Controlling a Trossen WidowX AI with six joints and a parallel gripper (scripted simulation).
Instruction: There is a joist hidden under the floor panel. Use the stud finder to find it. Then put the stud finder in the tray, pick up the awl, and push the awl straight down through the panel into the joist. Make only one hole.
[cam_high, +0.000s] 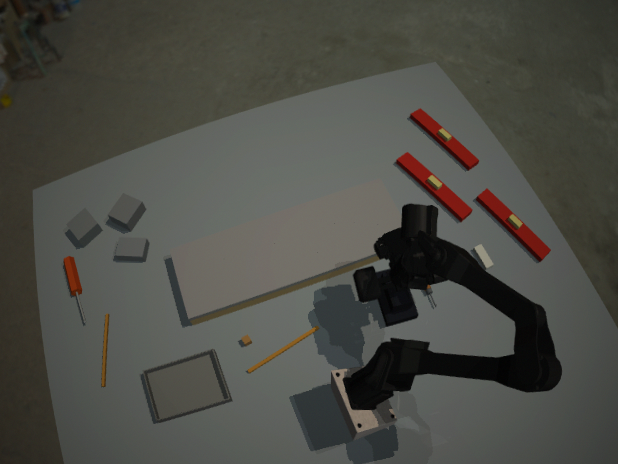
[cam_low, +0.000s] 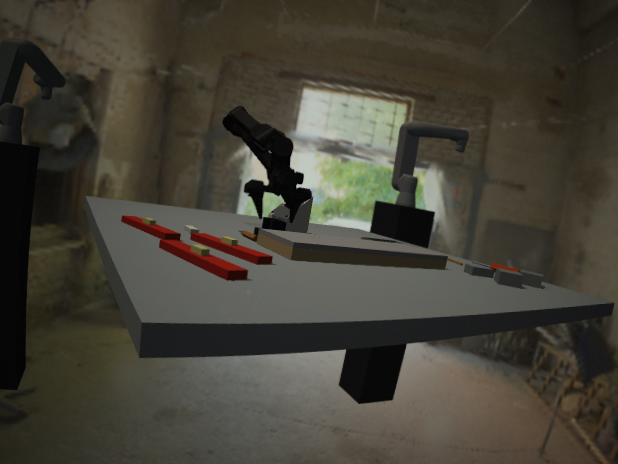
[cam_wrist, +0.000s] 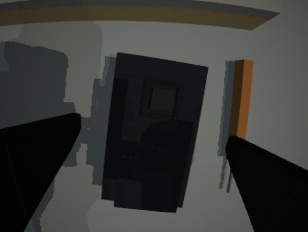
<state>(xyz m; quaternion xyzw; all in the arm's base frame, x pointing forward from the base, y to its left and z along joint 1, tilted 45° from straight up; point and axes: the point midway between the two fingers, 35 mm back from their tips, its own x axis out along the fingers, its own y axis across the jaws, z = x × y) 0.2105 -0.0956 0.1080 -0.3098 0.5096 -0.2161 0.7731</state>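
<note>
The stud finder (cam_high: 400, 307) (cam_low: 272, 222) (cam_wrist: 155, 141), a dark flat block with a small window, lies on the table just in front of the right end of the floor panel (cam_high: 280, 245) (cam_low: 350, 247) (cam_wrist: 133, 14). My gripper (cam_high: 395, 285) (cam_low: 275, 205) (cam_wrist: 157, 132) is open and empty. It hangs directly over the stud finder, one finger on each side, not touching it. The awl (cam_high: 430, 295) (cam_low: 248, 234) (cam_wrist: 243, 98), with an orange handle and thin metal tip, lies close to the right of the stud finder. The grey tray (cam_high: 178, 361) sits at the front left.
Three red levels (cam_high: 434, 185) and a small white block (cam_high: 483, 255) lie to the right. Three grey blocks (cam_high: 127, 211), an orange screwdriver (cam_high: 73, 277), two pencils (cam_high: 282, 349) and a small wooden cube (cam_high: 245, 340) lie on the left and front. The arm's base (cam_high: 360, 405) stands at the front.
</note>
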